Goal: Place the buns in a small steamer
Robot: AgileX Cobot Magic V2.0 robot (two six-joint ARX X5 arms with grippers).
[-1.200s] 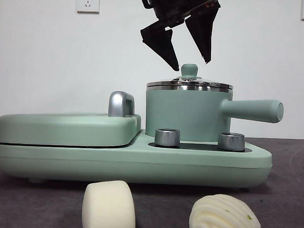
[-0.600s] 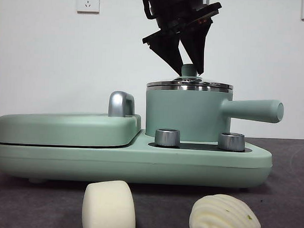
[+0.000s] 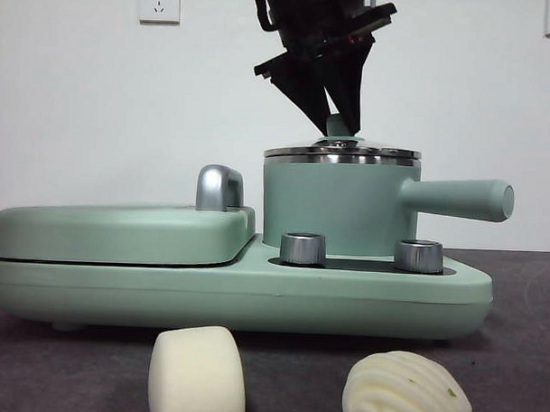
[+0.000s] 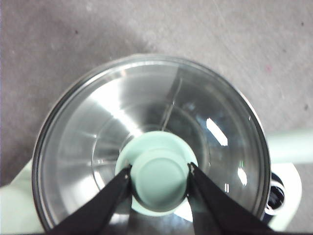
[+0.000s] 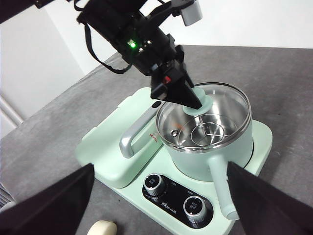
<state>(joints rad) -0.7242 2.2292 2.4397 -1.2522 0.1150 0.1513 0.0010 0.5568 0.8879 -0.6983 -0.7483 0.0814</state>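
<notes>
The small steamer (image 3: 334, 208) stands on the right half of the mint-green cooker base, its handle pointing right. Its glass lid (image 4: 98, 122) sits on the steel rim. My left gripper (image 4: 159, 171) is shut on the lid's green knob (image 4: 159, 183), one jaw on each side; it comes down from above in the front view (image 3: 341, 118). The smooth cylinder bun (image 3: 197, 373) and the ridged bun (image 3: 407, 391) lie on the table in front of the cooker. My right gripper (image 5: 160, 165) hangs high over the near side, open and holding nothing.
The flat lidded grill section (image 3: 120, 230) with a steel handle (image 3: 220, 188) fills the cooker's left half. Two steel dials (image 3: 302, 248) stand in front of the steamer. The steamer's handle (image 3: 456, 199) juts out to the right. A white wall stands behind.
My left gripper has dropped from above the lid and closed its jaws around the green knob. The buns and the cooker have not moved.
</notes>
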